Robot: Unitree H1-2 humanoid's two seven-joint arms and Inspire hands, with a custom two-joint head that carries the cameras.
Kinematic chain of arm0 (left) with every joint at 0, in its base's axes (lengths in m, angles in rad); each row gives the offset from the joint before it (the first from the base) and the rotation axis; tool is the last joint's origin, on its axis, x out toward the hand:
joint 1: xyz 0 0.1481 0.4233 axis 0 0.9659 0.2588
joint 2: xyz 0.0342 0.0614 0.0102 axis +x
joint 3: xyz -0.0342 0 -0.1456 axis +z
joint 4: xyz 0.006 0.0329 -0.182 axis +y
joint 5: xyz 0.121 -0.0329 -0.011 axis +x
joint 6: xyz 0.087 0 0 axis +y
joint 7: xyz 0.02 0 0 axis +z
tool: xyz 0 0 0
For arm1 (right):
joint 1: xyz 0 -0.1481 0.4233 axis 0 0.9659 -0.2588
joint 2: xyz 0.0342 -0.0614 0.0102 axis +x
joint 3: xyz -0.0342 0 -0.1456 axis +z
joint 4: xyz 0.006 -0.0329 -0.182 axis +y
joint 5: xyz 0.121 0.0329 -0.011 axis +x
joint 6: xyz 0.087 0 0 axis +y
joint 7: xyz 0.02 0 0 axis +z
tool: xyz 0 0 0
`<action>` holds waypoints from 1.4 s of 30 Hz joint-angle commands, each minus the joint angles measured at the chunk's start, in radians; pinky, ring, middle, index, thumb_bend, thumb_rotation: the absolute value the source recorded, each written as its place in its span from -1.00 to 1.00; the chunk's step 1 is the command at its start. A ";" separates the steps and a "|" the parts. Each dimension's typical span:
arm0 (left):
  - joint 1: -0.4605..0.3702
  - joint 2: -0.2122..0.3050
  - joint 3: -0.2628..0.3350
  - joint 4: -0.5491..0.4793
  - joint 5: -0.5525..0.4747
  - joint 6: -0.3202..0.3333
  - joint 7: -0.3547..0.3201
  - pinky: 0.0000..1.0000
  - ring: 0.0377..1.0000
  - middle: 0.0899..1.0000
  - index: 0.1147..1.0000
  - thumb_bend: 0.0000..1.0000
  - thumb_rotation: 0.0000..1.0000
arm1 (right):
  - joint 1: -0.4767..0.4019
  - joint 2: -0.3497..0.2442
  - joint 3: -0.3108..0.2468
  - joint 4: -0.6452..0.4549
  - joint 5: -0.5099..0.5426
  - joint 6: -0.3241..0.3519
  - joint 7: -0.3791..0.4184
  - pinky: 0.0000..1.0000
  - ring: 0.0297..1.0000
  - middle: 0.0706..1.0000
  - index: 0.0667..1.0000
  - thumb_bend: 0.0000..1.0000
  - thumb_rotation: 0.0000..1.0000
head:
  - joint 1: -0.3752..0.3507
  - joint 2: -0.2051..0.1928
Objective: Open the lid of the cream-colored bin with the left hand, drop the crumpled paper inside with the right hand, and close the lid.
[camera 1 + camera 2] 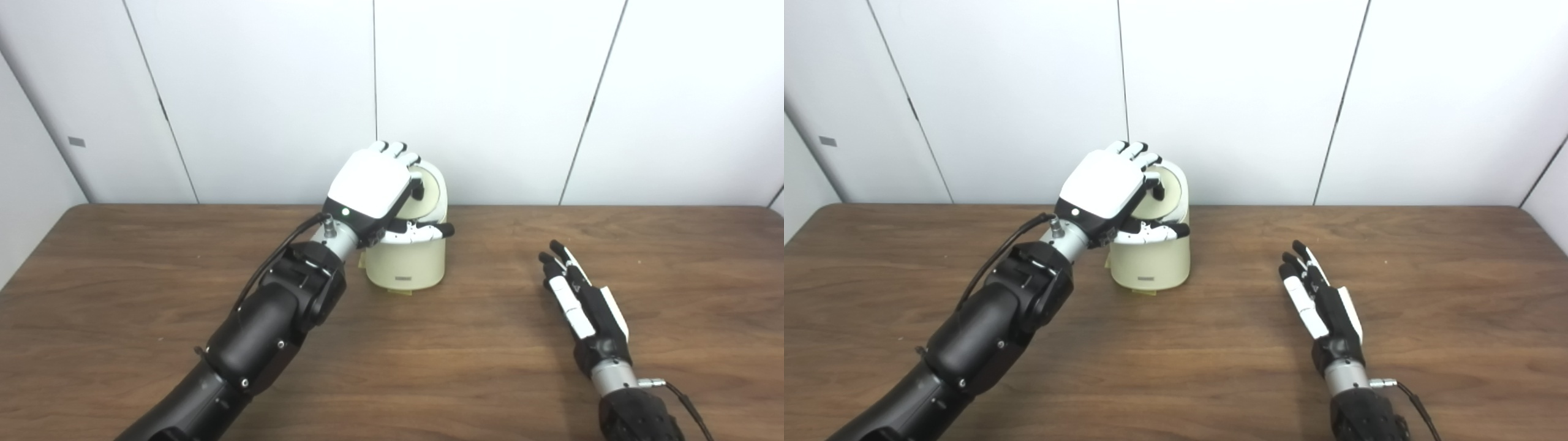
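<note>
The cream-colored bin [407, 263] stands at the back middle of the wooden table [429, 367]. Its round lid [430, 195] is down, closed on top of the bin. My left hand [370, 184] is over the bin, its fingers curled over the lid's far edge and its thumb lying across the bin's rim. My right hand [579, 297] is held above the table to the right of the bin, open, fingers straight, holding nothing. No crumpled paper shows in either view; the inside of the bin is hidden by the lid.
White wall panels [490, 92] stand right behind the bin. A small yellowish strip [401, 293] shows under the bin's front base. My left forearm [275, 318] crosses the table's left half.
</note>
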 commanded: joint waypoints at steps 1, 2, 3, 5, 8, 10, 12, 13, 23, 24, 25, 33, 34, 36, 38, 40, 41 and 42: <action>0.012 0.015 0.001 0.034 0.019 0.014 -0.016 0.87 0.91 0.79 0.21 0.31 1.00 | -0.009 -0.024 -0.020 -0.008 0.022 0.056 0.013 1.00 0.95 0.81 0.85 0.20 0.71 | -0.003 0.001; 0.016 0.015 0.000 0.034 0.020 0.013 -0.014 0.85 0.91 0.79 0.21 0.31 1.00 | -0.011 -0.024 -0.028 -0.011 0.035 0.060 0.016 1.00 0.96 0.81 0.85 0.22 0.74 | -0.003 0.002; 0.020 0.015 -0.002 0.034 0.022 0.013 -0.016 0.85 0.91 0.79 0.20 0.32 1.00 | -0.013 -0.025 -0.033 -0.018 0.040 0.069 0.015 1.00 0.97 0.81 0.85 0.24 0.75 | -0.004 0.002; 0.025 0.013 -0.006 0.035 0.022 0.014 -0.027 0.85 0.91 0.80 0.19 0.31 1.00 | -0.014 -0.032 -0.036 -0.041 0.038 0.098 0.012 0.99 0.95 0.80 0.85 0.33 0.79 | -0.006 0.004; 0.032 0.011 -0.009 0.036 0.021 0.017 -0.041 0.85 0.92 0.80 0.18 0.29 1.00 | -0.021 -0.041 -0.041 -0.057 0.050 0.117 0.019 0.97 0.95 0.80 0.85 0.36 0.79 | -0.006 0.008; 0.037 0.011 -0.011 0.034 0.020 0.018 -0.047 0.85 0.92 0.80 0.20 0.28 1.00 | -0.025 -0.041 -0.045 -0.069 0.061 0.128 0.021 0.97 0.93 0.81 0.84 0.35 0.78 | -0.005 0.010; 0.042 0.012 -0.013 0.034 0.021 0.018 -0.050 0.85 0.92 0.79 0.20 0.28 1.00 | -0.026 -0.040 -0.048 -0.075 0.068 0.136 0.022 0.99 0.93 0.81 0.83 0.35 0.77 | -0.005 0.010; 0.044 0.013 -0.015 0.035 0.021 0.017 -0.051 0.84 0.92 0.80 0.21 0.28 1.00 | -0.027 -0.040 -0.047 -0.077 0.068 0.138 0.022 0.98 0.93 0.81 0.83 0.35 0.77 | -0.004 0.011; 0.057 0.014 0.000 0.022 -0.001 0.020 -0.044 0.82 0.90 0.78 0.23 0.27 1.00 | -0.030 -0.050 -0.044 -0.066 0.064 0.128 0.025 0.96 0.91 0.80 0.85 0.33 0.78 | 0.001 0.007; 0.058 0.012 0.009 0.015 -0.009 0.021 -0.040 0.82 0.89 0.78 0.23 0.27 1.00 | -0.030 -0.049 -0.045 -0.065 0.065 0.129 0.025 0.96 0.91 0.80 0.85 0.33 0.77 | 0.001 0.007; 0.060 0.010 0.017 0.009 -0.018 0.022 -0.032 0.80 0.88 0.77 0.25 0.26 1.00 | -0.029 -0.050 -0.045 -0.065 0.066 0.128 0.026 0.96 0.91 0.80 0.84 0.33 0.77 | 0.003 0.004; 0.160 -0.114 0.288 -0.111 -0.380 -0.001 0.144 0.57 0.72 0.73 0.79 0.16 0.80 | -0.019 -0.046 -0.051 -0.073 0.084 0.123 0.038 0.97 0.93 0.82 0.86 0.33 0.77 | 0.007 0.002; 0.178 -0.138 0.327 -0.138 -0.430 0.009 0.151 0.55 0.74 0.78 0.85 0.18 0.86 | -0.019 -0.041 -0.056 -0.073 0.094 0.120 0.038 0.97 0.95 0.83 0.86 0.34 0.75 | 0.011 0.004; 0.209 -0.176 0.393 -0.179 -0.525 0.020 0.159 0.56 0.78 0.84 0.92 0.17 0.88 | -0.019 -0.035 -0.061 -0.073 0.106 0.114 0.039 0.97 0.96 0.84 0.85 0.33 0.71 | 0.015 0.001; 0.238 -0.206 0.453 -0.214 -0.645 0.020 0.154 0.70 0.82 0.88 0.97 0.12 0.85 | -0.019 -0.033 -0.060 -0.073 0.110 0.102 0.043 0.92 0.93 0.85 0.86 0.34 0.72 | 0.016 0.003; 0.277 -0.218 0.494 -0.249 -0.707 0.016 0.163 0.76 0.84 0.88 0.99 0.07 0.86 | -0.020 -0.034 -0.055 -0.067 0.106 0.085 0.044 0.90 0.93 0.85 0.87 0.34 0.73 | 0.018 0.000; 0.290 -0.216 0.503 -0.259 -0.721 0.011 0.168 0.78 0.86 0.88 1.00 0.05 0.92 | -0.021 -0.033 -0.054 -0.064 0.104 0.080 0.043 0.90 0.93 0.86 0.86 0.34 0.73 | 0.019 0.000; 0.314 -0.211 0.517 -0.267 -0.747 -0.004 0.173 0.79 0.86 0.87 1.00 0.05 0.94 | -0.020 -0.029 -0.056 -0.063 0.108 0.076 0.042 0.90 0.93 0.86 0.86 0.34 0.72 | 0.019 0.000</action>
